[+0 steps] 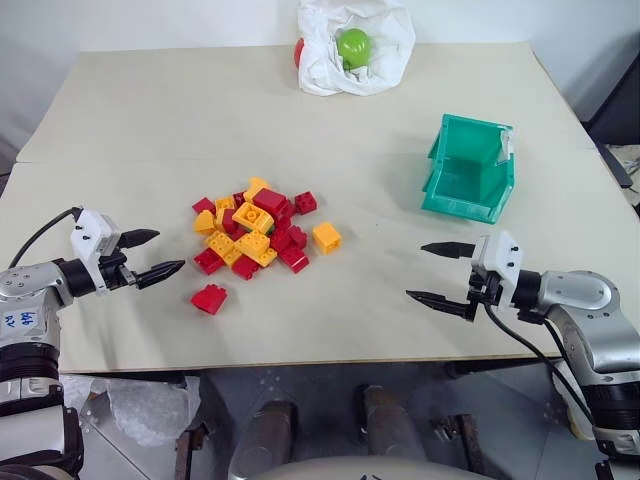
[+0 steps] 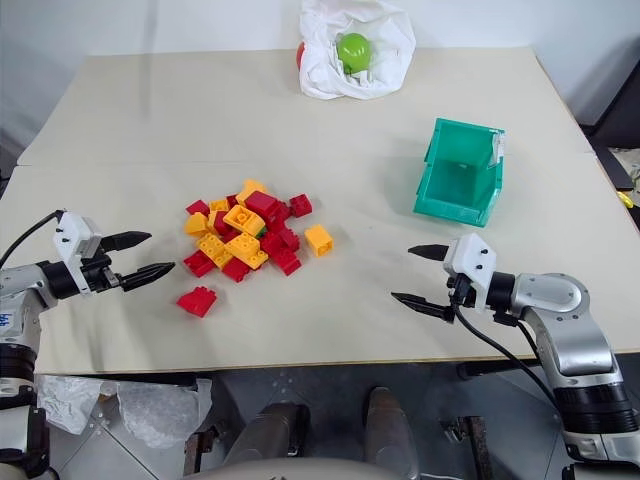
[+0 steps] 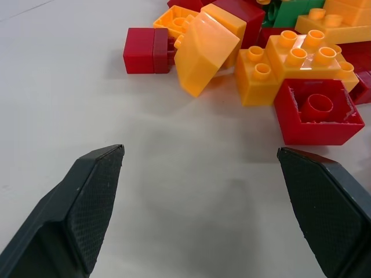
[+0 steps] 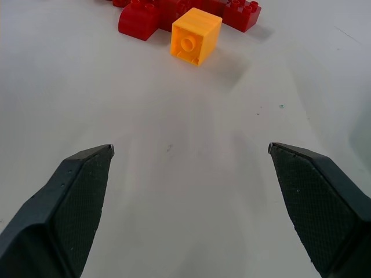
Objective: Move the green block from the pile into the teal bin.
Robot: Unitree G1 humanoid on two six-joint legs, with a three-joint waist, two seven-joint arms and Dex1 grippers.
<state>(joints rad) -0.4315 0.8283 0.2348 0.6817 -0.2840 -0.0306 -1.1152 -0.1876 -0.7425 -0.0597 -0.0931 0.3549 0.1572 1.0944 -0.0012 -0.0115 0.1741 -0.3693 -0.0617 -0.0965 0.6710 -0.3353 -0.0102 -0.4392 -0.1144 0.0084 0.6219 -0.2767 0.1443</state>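
The pile [image 1: 255, 225] of red and yellow studded bricks lies left of the table's middle. In the left wrist view a bit of the green block [image 3: 290, 11] peeks out between yellow bricks deep in the heap, mostly covered. The teal bin [image 1: 460, 208] stands at the right, its cut-away front facing the table's front edge. My left gripper [image 1: 170, 252] hovers open just left of the pile, pointing at it, nothing between its fingers. My right gripper [image 1: 415, 270] is open too, near the front edge below the bin, pointing left toward a lone yellow brick [image 4: 196, 35].
A lime-green ball [image 1: 353, 47] in white plastic wrap sits at the table's far edge, with something red [image 1: 299, 52] beside it. One red brick [image 1: 209, 299] lies apart in front of the pile. Bare tabletop [image 1: 380, 230] separates pile and bin.
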